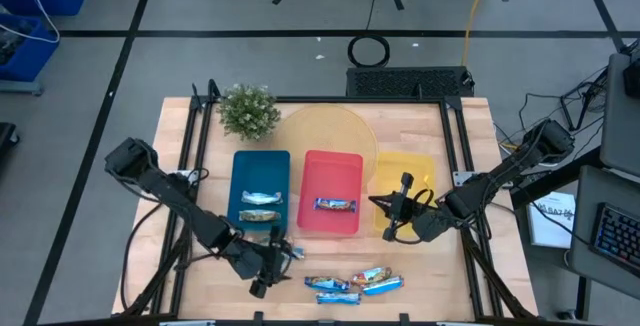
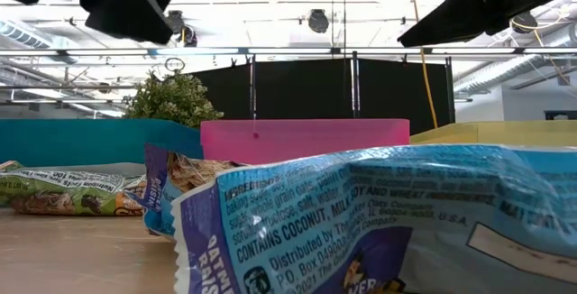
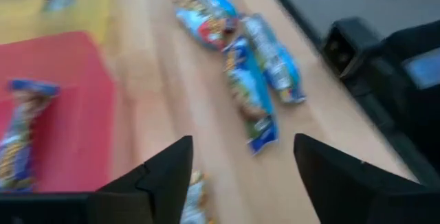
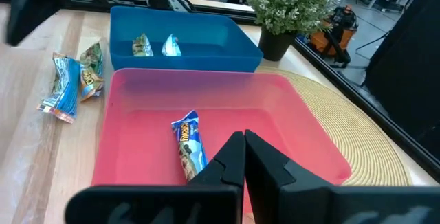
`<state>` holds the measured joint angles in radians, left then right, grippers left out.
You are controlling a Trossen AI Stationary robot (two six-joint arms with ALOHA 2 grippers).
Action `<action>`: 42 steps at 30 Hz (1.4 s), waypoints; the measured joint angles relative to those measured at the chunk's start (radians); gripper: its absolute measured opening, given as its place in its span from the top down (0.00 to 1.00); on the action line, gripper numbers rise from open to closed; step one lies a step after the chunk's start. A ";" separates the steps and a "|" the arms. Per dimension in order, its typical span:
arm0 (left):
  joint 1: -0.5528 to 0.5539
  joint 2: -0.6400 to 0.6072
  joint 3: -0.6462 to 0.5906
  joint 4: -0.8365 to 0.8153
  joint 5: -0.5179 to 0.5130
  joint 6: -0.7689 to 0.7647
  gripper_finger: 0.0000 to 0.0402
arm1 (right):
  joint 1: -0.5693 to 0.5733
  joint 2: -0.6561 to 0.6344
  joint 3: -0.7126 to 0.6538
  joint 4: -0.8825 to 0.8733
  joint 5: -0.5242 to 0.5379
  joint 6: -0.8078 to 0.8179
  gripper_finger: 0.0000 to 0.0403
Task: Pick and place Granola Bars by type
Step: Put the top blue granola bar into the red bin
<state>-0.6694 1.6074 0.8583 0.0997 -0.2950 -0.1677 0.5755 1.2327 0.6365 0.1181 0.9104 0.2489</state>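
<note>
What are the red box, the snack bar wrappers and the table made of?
The red box looks like smooth, matte molded plastic with thin, even walls. The snack bar wrappers seem to be thin shiny plastic film, crinkled and glinting. The table looks like pale wood, with plank lines and grain.

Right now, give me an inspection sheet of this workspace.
Surface: wooden table, mostly bare at the front.
Job's things: two bars in the blue tray, one bar in the red tray, yellow tray contents unclear, loose bars at the front edge.
Clutter: potted plant, round woven mat.
Grippers: left gripper open near the loose bars; right gripper shut, by the yellow tray.
Cables: black coil on the floor.
Surroundings: keyboard at right.
</note>
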 joint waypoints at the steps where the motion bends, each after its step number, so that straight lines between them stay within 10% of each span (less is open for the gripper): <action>1: 0.005 0.008 0.005 0.015 0.022 -0.010 0.32 | 0.000 0.000 0.000 0.000 0.000 0.000 1.00; 19: 0.059 0.387 0.499 -0.384 0.127 0.008 0.32 | 0.000 0.000 -0.001 -0.001 0.000 0.000 1.00; 42: 0.124 0.481 0.527 -0.420 0.150 -0.012 0.38 | 0.000 0.000 -0.001 -0.002 -0.002 0.000 1.00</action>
<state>-0.5453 2.0884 1.3849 -0.3206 -0.1448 -0.1801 0.5755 1.2327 0.6357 0.1157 0.9089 0.2489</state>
